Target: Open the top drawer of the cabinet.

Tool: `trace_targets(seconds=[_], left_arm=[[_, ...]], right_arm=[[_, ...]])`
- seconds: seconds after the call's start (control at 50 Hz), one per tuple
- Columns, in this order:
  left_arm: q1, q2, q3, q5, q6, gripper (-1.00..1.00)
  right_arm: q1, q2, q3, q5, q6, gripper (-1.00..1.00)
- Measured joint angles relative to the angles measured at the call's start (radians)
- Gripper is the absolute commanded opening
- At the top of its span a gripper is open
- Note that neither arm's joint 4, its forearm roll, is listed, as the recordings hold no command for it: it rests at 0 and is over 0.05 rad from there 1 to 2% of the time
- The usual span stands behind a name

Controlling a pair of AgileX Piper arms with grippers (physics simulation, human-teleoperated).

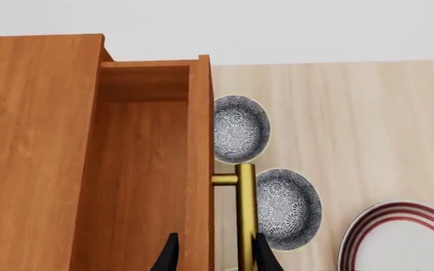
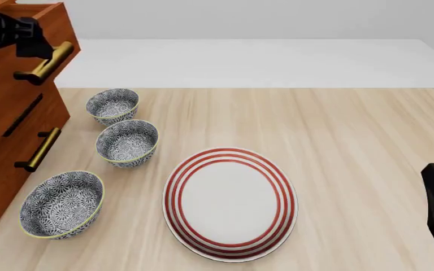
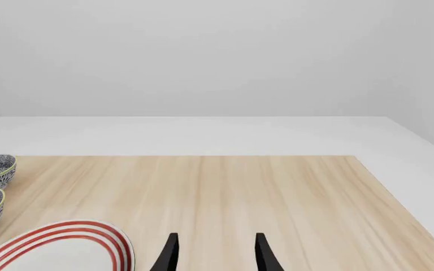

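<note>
I have the left gripper (image 1: pixel 215 257) up at the top drawer (image 1: pixel 145 169) of the cabinet (image 2: pixel 6 130), which stands at the left edge of the table (image 2: pixel 352 147). In the left wrist view my two black fingertips (image 1: pixel 169 255) straddle the drawer's front panel and the brass handle (image 1: pixel 246 214) together: one tip sits inside the drawer box, the other just past the bar. The jaws are fairly wide, and I cannot tell whether either tip actually touches wood or brass. The drawer is pulled out from the cabinet face, its bare inside showing. In the front view the handle juts out past the cabinet, above the lower drawer's handle (image 2: pixel 40 149).

The right gripper (image 3: pixel 215 254) hangs over the table near its right edge, jaws parted and holding nothing (only a dark bit of that arm shows in the front view).

Along the cabinet's foot three patterned bowls run in a row: far bowl (image 2: pixel 112 105), middle bowl (image 2: pixel 127 141), near bowl (image 2: pixel 61 203). A red-ringed plate (image 2: pixel 230 202) lies beside them, toward the table's near edge, touching none of them.
</note>
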Motion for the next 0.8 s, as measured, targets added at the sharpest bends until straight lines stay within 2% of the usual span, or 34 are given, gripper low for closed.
trace_targets(seconds=[0.8], left_arm=[[-0.066,0.013,-0.015,0.009,0.005,1.0]], right_arm=[[0.0,0.0,0.0,0.0,0.0,1.0]])
